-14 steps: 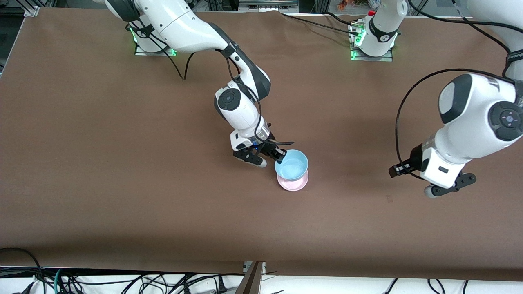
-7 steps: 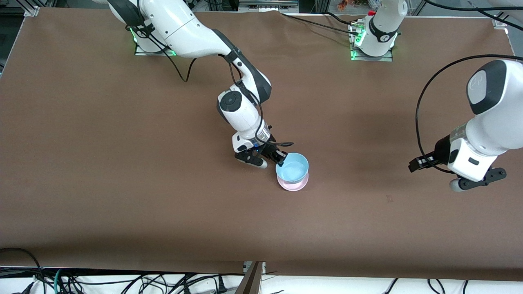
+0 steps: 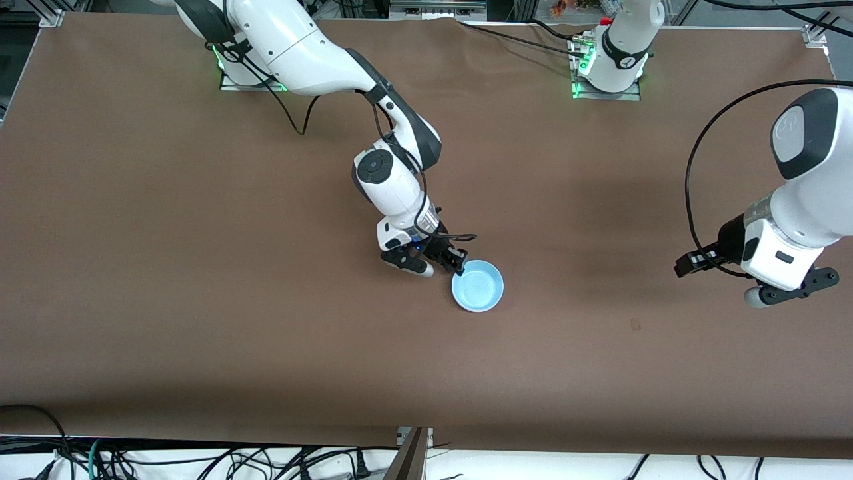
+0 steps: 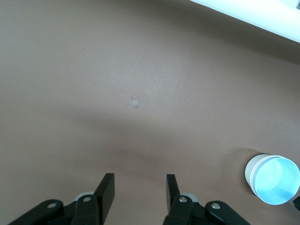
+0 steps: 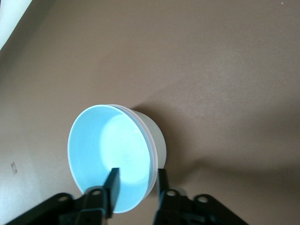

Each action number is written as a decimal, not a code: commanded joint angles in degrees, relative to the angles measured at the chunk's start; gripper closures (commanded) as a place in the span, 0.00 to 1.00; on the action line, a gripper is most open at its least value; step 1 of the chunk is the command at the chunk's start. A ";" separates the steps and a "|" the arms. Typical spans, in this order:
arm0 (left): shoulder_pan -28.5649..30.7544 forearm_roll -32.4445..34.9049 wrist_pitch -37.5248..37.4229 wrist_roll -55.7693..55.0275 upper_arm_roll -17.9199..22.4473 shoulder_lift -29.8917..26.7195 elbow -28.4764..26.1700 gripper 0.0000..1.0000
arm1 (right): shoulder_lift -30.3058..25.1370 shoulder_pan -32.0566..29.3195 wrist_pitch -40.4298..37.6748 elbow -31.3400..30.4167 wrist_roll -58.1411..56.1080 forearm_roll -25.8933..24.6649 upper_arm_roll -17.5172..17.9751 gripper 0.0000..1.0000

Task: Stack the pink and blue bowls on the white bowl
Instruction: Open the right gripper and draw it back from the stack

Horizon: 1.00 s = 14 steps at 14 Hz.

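The light blue bowl [image 3: 477, 285] sits nested in a stack near the middle of the table. In the right wrist view, under the blue bowl [image 5: 110, 157], a thin pink bowl rim [image 5: 151, 145] shows above the white bowl's wall [image 5: 158, 136]. From the front view the pink and white bowls are hidden beneath the blue one. My right gripper [image 3: 460, 267] [image 5: 137, 176] is open, straddling the blue bowl's rim with one finger inside and one outside. My left gripper [image 3: 688, 265] [image 4: 138, 180] hangs open and empty over bare table at the left arm's end; the stack [image 4: 277, 180] shows in its view.
Brown cloth covers the table [image 3: 200, 267]. The arm bases [image 3: 603, 73] stand along the edge farthest from the front camera. Cables [image 3: 200, 460] lie below the table's near edge. A small scuff [image 3: 634, 325] marks the cloth.
The blue bowl came down onto the pink bowl, hiding it from the front view. My right gripper went from shut on the blue rim to open. The left arm drifted toward its end of the table.
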 commanded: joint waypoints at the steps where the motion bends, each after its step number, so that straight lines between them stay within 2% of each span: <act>1: 1.26 -1.87 -0.56 3.70 -0.37 -2.73 -2.12 0.47 | -0.04 0.02 -2.42 2.09 -0.27 -0.38 -0.24 0.00; 2: 1.70 -1.87 -0.82 4.32 -0.37 -2.99 -2.30 0.47 | -0.74 -0.07 -5.74 3.05 -0.36 -0.47 -0.50 0.00; 5: 2.14 -1.87 -1.00 4.94 -0.37 -3.61 -2.39 0.47 | -4.43 -1.12 -22.16 6.92 -4.02 -1.52 -2.61 0.00; 9: 2.14 -1.87 -2.22 5.03 -0.37 -4.84 -2.39 0.46 | -11.71 -6.03 -41.50 7.02 -24.46 -3.89 -4.10 0.00; 12: 2.14 -1.87 -2.67 5.21 -0.29 -7.12 -3.96 0.45 | -16.64 -8.07 -55.91 6.84 -38.63 -4.25 -8.92 0.00; 14: 2.14 -1.87 -2.67 5.21 -0.37 -9.40 -6.24 0.44 | -18.67 -8.07 -63.57 6.84 -48.13 -4.25 -13.40 0.00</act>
